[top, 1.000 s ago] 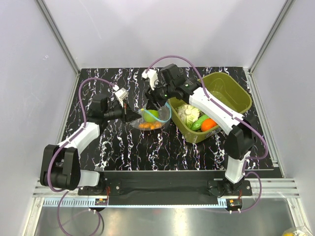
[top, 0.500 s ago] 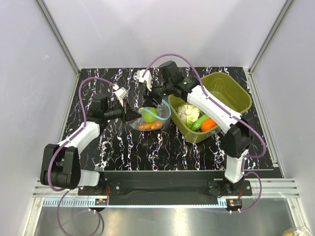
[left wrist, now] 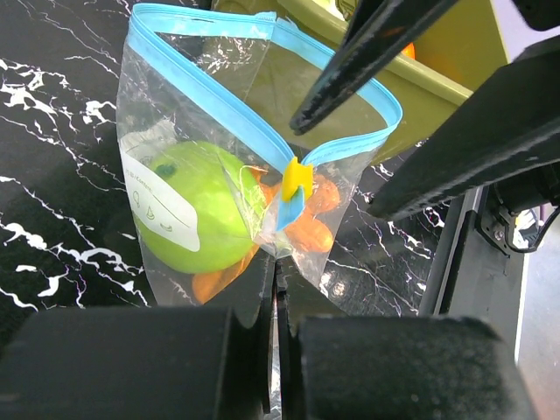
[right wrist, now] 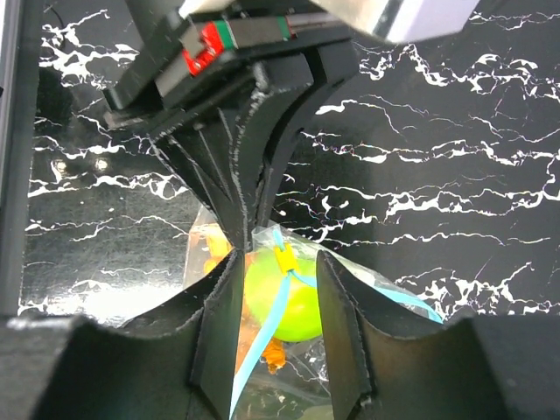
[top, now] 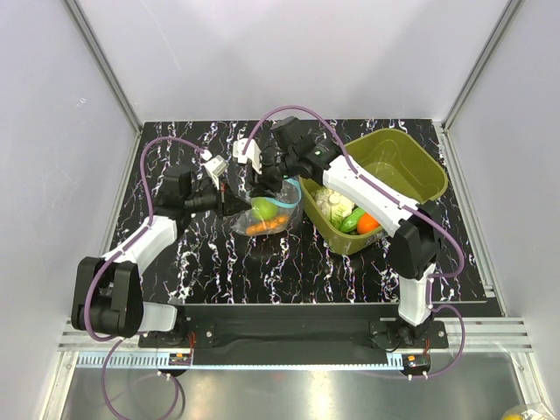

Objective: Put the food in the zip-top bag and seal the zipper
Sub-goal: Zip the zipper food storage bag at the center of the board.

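Note:
The clear zip-top bag [top: 269, 211] lies on the black marbled table, holding a green apple [left wrist: 197, 208] and orange carrot pieces [left wrist: 309, 233]. Its light-blue zipper [left wrist: 210, 96] gapes open, with a yellow slider [left wrist: 296, 178] at the near end. My left gripper [left wrist: 276, 262] is shut on the bag's corner just below the slider; it also shows in the top view [top: 234, 206]. My right gripper [right wrist: 278, 258] is open and straddles the zipper at the slider [right wrist: 283, 260], above the apple [right wrist: 282, 302]; in the top view it [top: 262, 187] is over the bag's left end. Cauliflower [top: 331, 199], cucumber [top: 350, 220] and an orange fruit [top: 369, 223] lie in the tub.
An olive-green tub [top: 411, 166] stands right of the bag, touching it. Frame posts and white walls bound the table on the left, back and right. The right arm reaches across the tub's left end.
My right gripper has moved slightly left over the bag to its slider end. The bag has shifted slightly left. My left gripper has kept its hold.

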